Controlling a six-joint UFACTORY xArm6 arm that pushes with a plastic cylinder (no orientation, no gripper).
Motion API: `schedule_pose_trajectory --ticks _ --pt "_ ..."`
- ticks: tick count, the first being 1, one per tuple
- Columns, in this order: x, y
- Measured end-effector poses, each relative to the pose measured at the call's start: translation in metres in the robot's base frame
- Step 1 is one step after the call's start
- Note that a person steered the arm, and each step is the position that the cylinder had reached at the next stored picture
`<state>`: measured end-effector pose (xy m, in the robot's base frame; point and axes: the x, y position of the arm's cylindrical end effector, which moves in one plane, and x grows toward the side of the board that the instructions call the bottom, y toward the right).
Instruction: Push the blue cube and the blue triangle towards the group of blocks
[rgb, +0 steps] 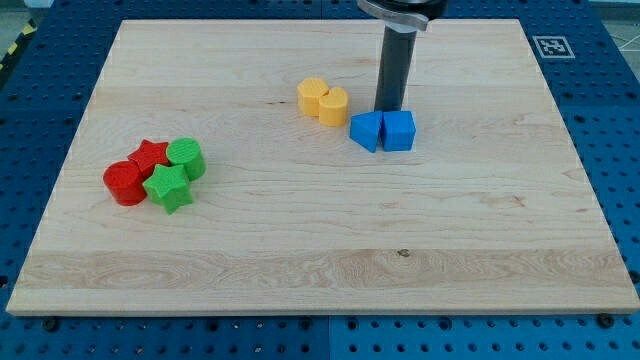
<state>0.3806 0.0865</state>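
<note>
The blue cube (399, 131) and the blue triangle (366, 131) sit side by side, touching, right of the board's middle near the view's top. My tip (388, 109) stands just behind them, at the seam between the two, touching or nearly touching them. The group of blocks lies at the view's left: a red cylinder (124, 183), a red star (150, 155), a green cylinder (186, 157) and a green star (168, 188), all packed together.
Two yellow blocks (323, 100), touching each other, lie just left of the blue pair, between it and the group. The wooden board (320, 250) rests on a blue perforated table. A marker tag (551, 46) sits at the top right.
</note>
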Motion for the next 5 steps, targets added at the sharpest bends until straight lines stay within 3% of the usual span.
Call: schedule_pose_trajectory --ticks 2,3,5 --pt "0.002 0.049" --pt "0.034 0.059" --pt "0.048 0.054"
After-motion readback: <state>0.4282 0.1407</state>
